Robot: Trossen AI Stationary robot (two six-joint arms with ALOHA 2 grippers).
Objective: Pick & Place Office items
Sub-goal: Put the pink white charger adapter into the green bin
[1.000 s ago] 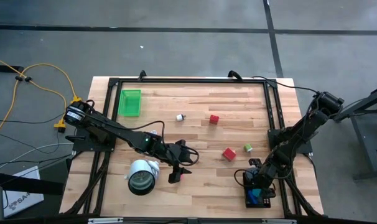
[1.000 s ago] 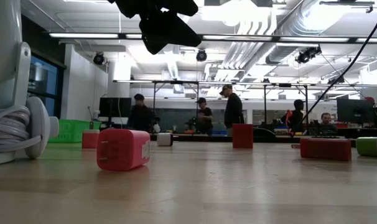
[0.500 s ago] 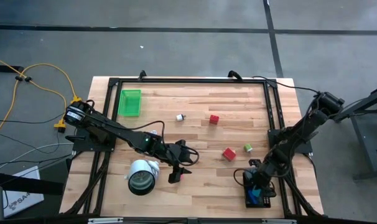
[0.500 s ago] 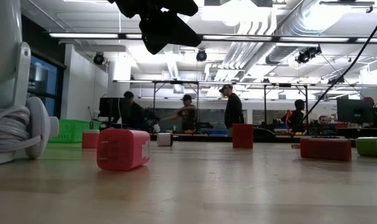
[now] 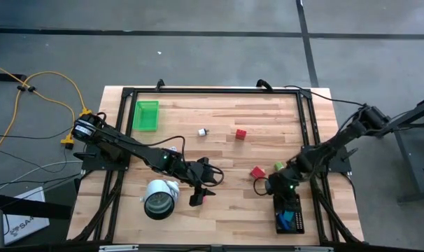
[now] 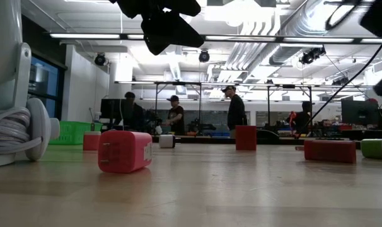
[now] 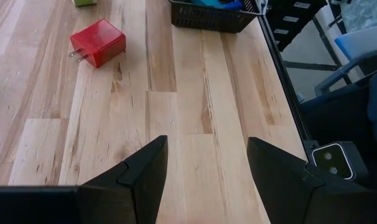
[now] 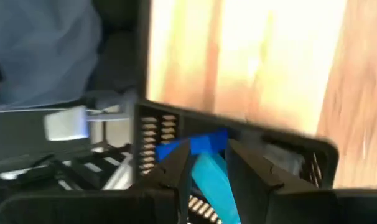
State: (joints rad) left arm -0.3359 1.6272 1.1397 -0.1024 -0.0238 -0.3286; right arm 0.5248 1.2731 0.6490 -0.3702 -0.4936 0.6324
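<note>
While the left gripper (image 5: pixel 201 189) hangs above the worktop (image 5: pixel 219 119) near the middle of its front edge, its fingers (image 7: pixel 145 171) stand spread with bare wood between them. A small red block (image 5: pixel 206 196) lies just beside it toward the front edge, and the big round white device stands near it on the side of the left edge.

The right gripper (image 5: pixel 285 190) hovers close to the front right corner, directly over the black tray (image 5: pixel 289 220). Its own wrist view shows the fingers (image 8: pixel 247 171) a little apart with nothing clamped, and blue and teal pieces (image 8: pixel 204 165) lying in the tray below them. A red plug block (image 5: pixel 257 172) and a green cube (image 5: pixel 278 166) lie just beside this gripper, toward the middle of the worktop. Farther in, a red cube (image 5: pixel 240 134) and a white bit (image 5: pixel 203 131) sit near the centre, well apart from both grippers, and a green tray (image 5: pixel 147 115) rests by the back left corner.

The left wrist view shows the red plug block's metal prongs, which the high view does not resolve. The low view shows the red block (image 6: pixel 124 151) close up on the wood, with people standing in the room behind, unseen from above.
</note>
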